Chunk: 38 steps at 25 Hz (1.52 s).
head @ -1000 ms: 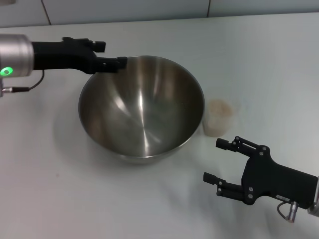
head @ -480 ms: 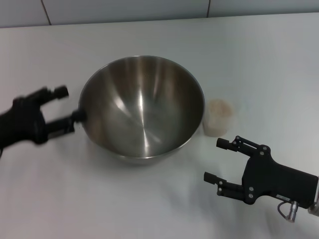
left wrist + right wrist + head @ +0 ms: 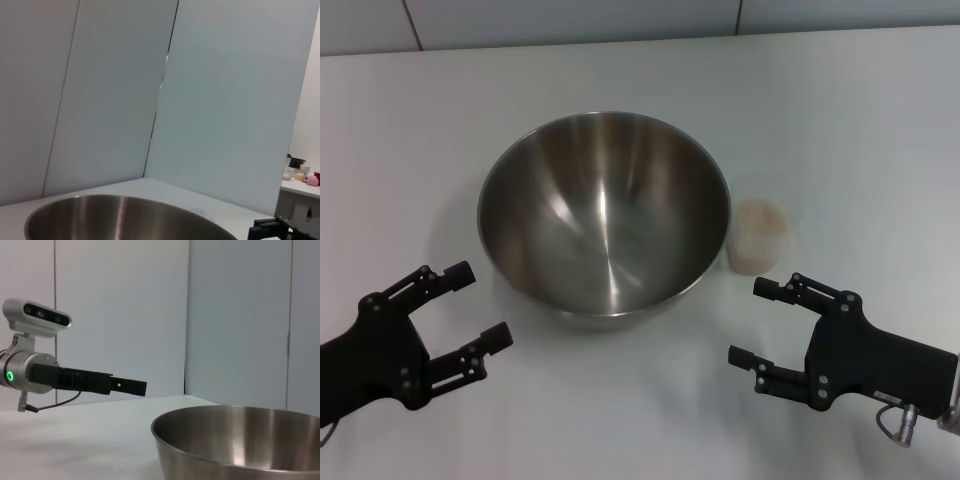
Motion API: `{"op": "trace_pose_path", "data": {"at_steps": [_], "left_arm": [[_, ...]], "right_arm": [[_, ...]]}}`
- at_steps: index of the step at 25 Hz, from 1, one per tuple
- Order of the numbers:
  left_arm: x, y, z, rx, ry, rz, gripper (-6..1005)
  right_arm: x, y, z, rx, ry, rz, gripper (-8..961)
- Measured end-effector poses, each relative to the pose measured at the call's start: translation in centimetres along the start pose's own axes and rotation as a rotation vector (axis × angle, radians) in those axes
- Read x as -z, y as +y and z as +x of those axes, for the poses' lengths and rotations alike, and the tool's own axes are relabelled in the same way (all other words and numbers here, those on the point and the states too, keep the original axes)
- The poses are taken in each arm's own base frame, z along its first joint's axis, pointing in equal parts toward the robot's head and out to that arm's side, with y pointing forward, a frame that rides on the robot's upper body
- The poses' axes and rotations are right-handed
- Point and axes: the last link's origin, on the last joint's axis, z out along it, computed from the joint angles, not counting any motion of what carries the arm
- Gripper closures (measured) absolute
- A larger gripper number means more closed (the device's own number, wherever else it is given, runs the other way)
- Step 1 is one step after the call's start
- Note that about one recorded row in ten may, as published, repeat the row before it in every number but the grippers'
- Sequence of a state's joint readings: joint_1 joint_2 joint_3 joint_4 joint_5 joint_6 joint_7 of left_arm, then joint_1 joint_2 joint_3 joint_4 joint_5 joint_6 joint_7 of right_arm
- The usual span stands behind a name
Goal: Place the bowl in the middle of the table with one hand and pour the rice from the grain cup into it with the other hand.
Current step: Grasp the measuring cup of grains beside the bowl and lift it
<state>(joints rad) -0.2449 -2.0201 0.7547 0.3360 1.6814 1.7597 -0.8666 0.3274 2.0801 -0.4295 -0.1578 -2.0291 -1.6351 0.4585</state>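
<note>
Hovering low at the near left of the plain white matte table (image 3: 410, 130), black two-fingered left gripper (image 3: 472, 308) with fingers spread wide, nothing between them, tips pointing toward the large round stainless-steel bowl (image 3: 605, 215) yet apart from it. Mirroring this at the near right, black two-fingered right gripper (image 3: 756, 322), equally wide open and empty-handed, aimed past the near side of the small translucent plastic grain cup (image 3: 759, 237). Sitting upright just beside the bowl's right wall, cup filled with pale beige rice (image 3: 761, 216), untouched. Resting mid-table, bowl shiny inside, no grains seen in it. Showing in both wrist views, bowl's thin rim (image 3: 125, 198) (image 3: 235, 412); beyond it in the right wrist view, left gripper (image 3: 127, 385) extended level.
</note>
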Motion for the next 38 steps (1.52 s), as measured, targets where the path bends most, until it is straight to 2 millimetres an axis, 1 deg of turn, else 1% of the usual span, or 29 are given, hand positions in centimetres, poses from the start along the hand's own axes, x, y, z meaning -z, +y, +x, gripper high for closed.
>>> {"op": "trace_pose_path", "data": {"at_steps": [4, 6, 12, 17, 28, 31, 38], "left_arm": [[-0.1, 0.3, -0.2, -0.029, 0.009, -0.003, 154], [0.0, 0.5, -0.4, -0.073, 0.007, 0.006, 154], [1.1, 0.7, -1.4, -0.219, -0.005, 0.107, 154], [1.5, 0.5, -1.5, -0.231, -0.008, 0.133, 154], [1.3, 0.4, -1.2, -0.225, 0.003, 0.127, 154], [1.3, 0.4, -1.2, -0.224, 0.004, 0.126, 154], [1.3, 0.6, -1.2, -0.223, 0.011, 0.122, 154]], "right_arm": [[0.1, 0.1, 0.0, -0.002, 0.0, 0.002, 194], [0.1, 0.0, 0.0, -0.002, -0.001, 0.006, 196], [0.3, -0.1, 0.1, -0.008, -0.005, 0.03, 200], [0.5, 0.1, 0.2, -0.016, -0.003, 0.039, 203], [0.3, 0.9, 0.5, -0.06, -0.025, 0.069, 211], [0.7, 1.4, 0.6, -0.105, -0.069, 0.17, 213], [1.4, 4.2, 0.9, -0.116, -0.175, 0.507, 218]]}}
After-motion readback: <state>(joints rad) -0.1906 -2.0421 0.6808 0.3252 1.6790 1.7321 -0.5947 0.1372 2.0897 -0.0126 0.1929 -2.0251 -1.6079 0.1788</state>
